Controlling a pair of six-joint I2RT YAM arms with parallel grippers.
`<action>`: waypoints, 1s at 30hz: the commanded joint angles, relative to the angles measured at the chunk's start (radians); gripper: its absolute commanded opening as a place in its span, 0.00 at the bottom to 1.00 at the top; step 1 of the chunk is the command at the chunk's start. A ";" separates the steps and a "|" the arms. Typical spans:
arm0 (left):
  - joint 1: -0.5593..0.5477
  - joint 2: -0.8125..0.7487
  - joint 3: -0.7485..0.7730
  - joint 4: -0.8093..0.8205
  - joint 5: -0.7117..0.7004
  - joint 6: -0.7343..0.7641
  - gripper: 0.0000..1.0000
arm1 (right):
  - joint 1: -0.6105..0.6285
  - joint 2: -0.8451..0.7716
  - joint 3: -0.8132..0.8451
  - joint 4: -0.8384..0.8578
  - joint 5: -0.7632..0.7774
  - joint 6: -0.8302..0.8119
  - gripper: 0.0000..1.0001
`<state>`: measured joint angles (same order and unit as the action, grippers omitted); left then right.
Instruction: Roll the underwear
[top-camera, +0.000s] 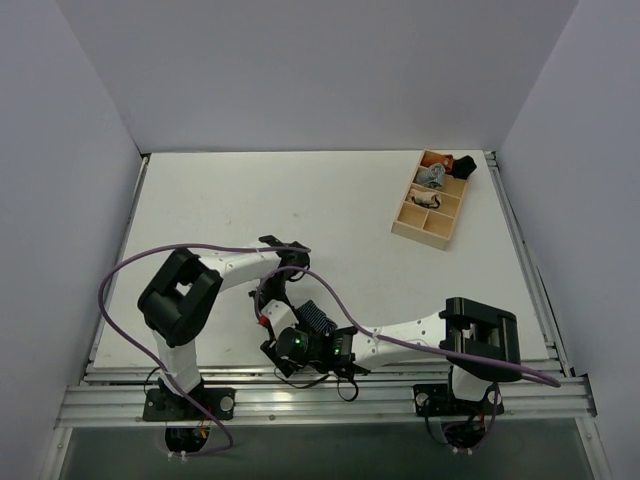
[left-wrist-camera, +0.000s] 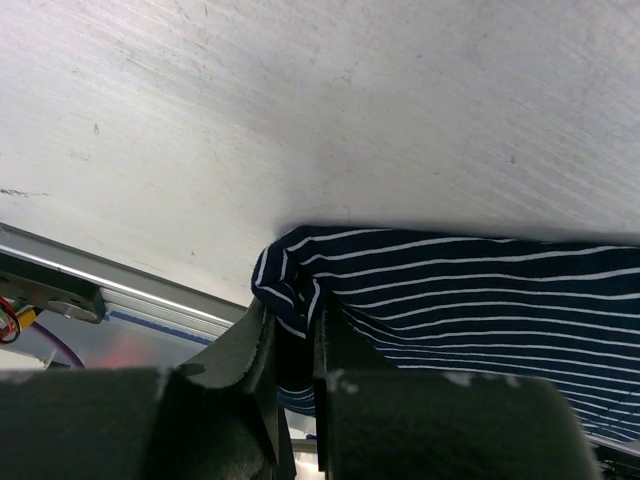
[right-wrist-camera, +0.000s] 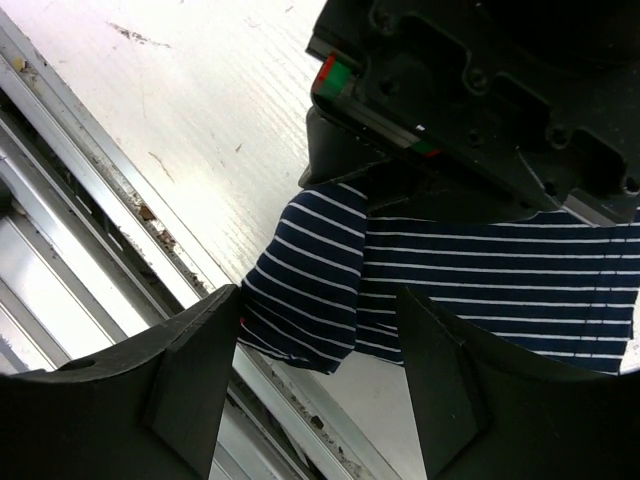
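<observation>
Underwear (right-wrist-camera: 480, 290) mostly hidden beneath both grippers from above, navy with thin white stripes, bunched corner clamped in left gripper (left-wrist-camera: 297, 340), right gripper (right-wrist-camera: 318, 300) jaws apart, folded edge between them

broad free room is offered by the bare table (top-camera: 250, 200) at the far and left sides, bounded by the walls (top-camera: 60, 200). the far right corner is taken up by a tray (top-camera: 428, 210), set near the right wall. the near middle is crowded: the underwear (right-wrist-camera: 480, 290) is pinched at one corner by the left gripper (left-wrist-camera: 297, 340) and straddled by the right gripper (right-wrist-camera: 320, 310), whose fingers (right-wrist-camera: 195, 370) are held wide apart. between them little room is left. passage from the near side is barred by the rail (top-camera: 320, 395), just beside the cloth. a cable (top-camera: 200, 247) is looped across the space above the left side of the table.
</observation>
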<state>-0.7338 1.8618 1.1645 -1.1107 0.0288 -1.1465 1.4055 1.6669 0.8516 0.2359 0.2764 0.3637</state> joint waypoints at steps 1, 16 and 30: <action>-0.013 0.048 -0.016 0.003 -0.033 -0.042 0.02 | 0.013 -0.007 0.026 0.016 0.017 0.009 0.59; -0.018 0.025 -0.023 0.009 -0.029 -0.071 0.02 | 0.029 0.054 0.023 0.006 0.069 0.040 0.58; 0.023 -0.154 -0.103 0.064 -0.006 -0.102 0.30 | -0.101 -0.033 -0.302 0.285 -0.121 0.283 0.00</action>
<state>-0.7311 1.7817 1.0897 -1.0637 0.0605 -1.2114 1.3743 1.6512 0.6468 0.5049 0.2379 0.5594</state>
